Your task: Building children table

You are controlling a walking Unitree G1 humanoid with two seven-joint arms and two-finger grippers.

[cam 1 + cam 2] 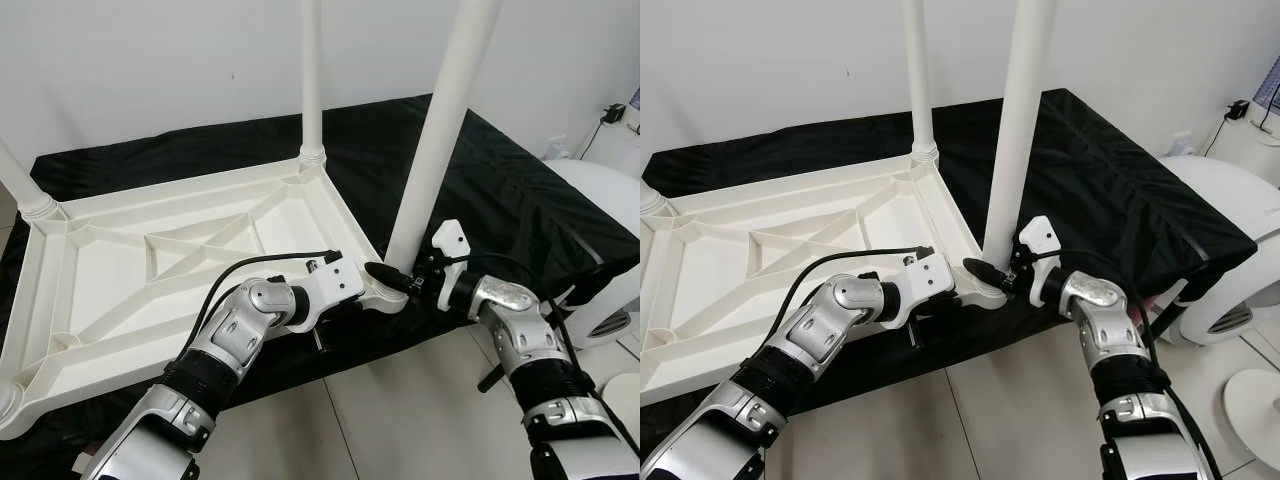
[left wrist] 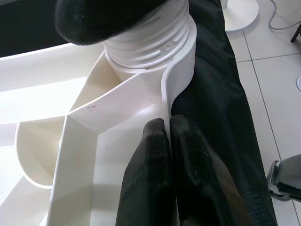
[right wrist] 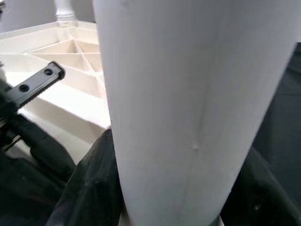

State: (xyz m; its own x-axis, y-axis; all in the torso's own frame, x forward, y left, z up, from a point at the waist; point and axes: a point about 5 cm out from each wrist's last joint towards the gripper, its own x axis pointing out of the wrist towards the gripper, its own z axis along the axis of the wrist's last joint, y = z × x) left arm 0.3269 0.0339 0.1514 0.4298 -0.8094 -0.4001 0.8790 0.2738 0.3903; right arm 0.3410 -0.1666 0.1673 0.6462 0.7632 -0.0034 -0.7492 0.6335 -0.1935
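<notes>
Three white legs already stand up from the upturned white tabletop (image 1: 150, 270) lying on the black cloth (image 1: 520, 200); you can see a fourth corner at the near left, leg cut off. Your right gripper (image 1: 1002, 278) is clenched around the near-right leg (image 1: 440, 130) at its base, which I judge is being screwed into its socket. Your left gripper (image 2: 169, 165) pinches the tabletop's rim just beside that socket, steadying it. No containers are visible.
</notes>
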